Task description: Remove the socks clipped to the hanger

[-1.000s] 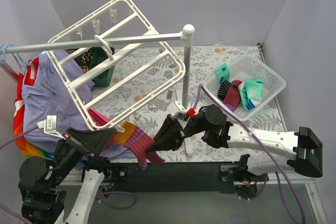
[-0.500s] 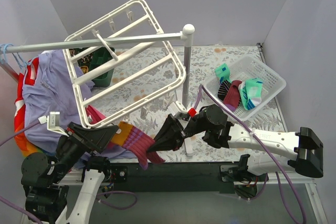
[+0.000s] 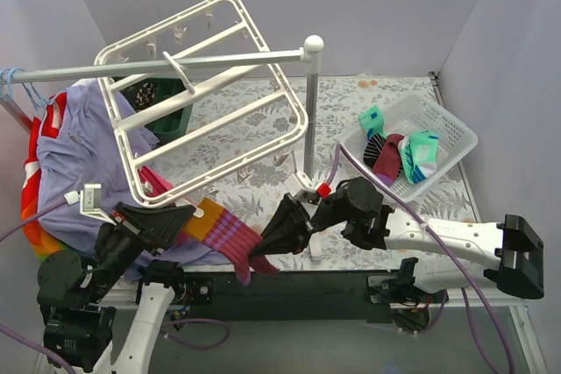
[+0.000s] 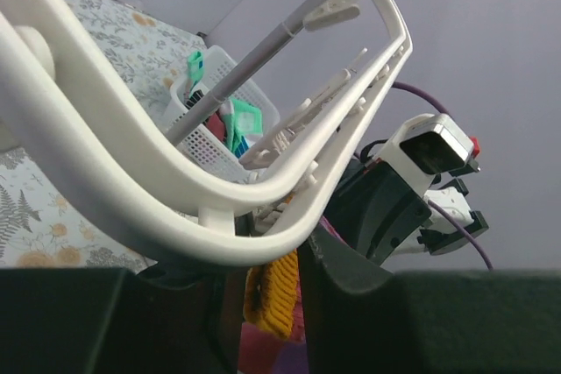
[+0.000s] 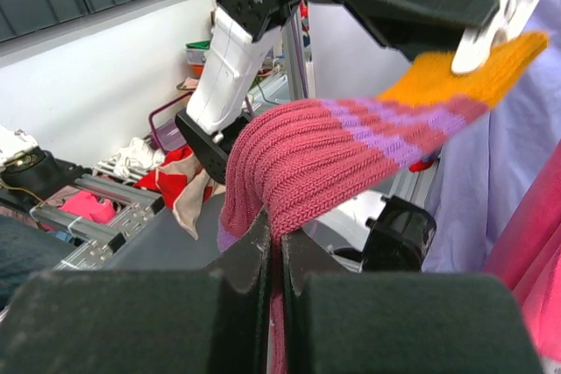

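At the front edge of the bench (image 3: 263, 142), the right claw (image 5: 279, 236) is clenched mid-length on the probably soft, stretchy magenta-purple-orange ribbed sock (image 5: 324, 146), the left claw (image 3: 175, 216) squeezing the white plastic clip on the sock's cuff.

The hanger (image 3: 210, 85) has swung rightward, and the right pincer (image 3: 258, 259) has apparently tugged the striped sock (image 3: 223, 232) slightly nearer.
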`<state>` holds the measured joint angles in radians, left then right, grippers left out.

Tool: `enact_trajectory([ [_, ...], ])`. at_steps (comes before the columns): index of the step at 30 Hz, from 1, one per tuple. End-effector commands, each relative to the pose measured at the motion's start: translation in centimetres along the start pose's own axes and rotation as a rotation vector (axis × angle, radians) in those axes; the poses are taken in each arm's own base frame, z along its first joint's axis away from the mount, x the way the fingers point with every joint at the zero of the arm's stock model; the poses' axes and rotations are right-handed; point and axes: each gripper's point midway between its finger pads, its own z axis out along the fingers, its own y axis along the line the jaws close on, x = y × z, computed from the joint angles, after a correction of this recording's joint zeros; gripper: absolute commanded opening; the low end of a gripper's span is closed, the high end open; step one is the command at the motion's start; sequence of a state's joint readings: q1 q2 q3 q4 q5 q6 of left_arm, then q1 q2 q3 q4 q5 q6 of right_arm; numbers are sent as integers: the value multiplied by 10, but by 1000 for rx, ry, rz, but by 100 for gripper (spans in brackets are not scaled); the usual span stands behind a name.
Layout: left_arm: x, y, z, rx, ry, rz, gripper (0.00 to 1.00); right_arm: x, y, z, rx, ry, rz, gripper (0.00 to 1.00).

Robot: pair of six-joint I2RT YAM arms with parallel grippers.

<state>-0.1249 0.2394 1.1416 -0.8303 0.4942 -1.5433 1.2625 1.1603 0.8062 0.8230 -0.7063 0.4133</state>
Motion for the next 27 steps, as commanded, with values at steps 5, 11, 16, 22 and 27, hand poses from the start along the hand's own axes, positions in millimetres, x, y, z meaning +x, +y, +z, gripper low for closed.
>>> enact_trajectory([
  [5,-8,8,9,-45,-17,0,0,20,-1,-17,60,30,21,1],
  [11,-7,10,12,-51,-8,-5,0,59,-22,-49,267,127,53,1],
  [16,-5,13,13,-51,-2,-7,0,56,-52,-93,566,157,-12,1],
  [22,-5,17,16,-74,10,-26,0,25,-96,-190,1116,115,-83,1],
  [27,-7,11,13,-68,9,-24,18,-8,-112,-283,1562,98,-169,1],
])
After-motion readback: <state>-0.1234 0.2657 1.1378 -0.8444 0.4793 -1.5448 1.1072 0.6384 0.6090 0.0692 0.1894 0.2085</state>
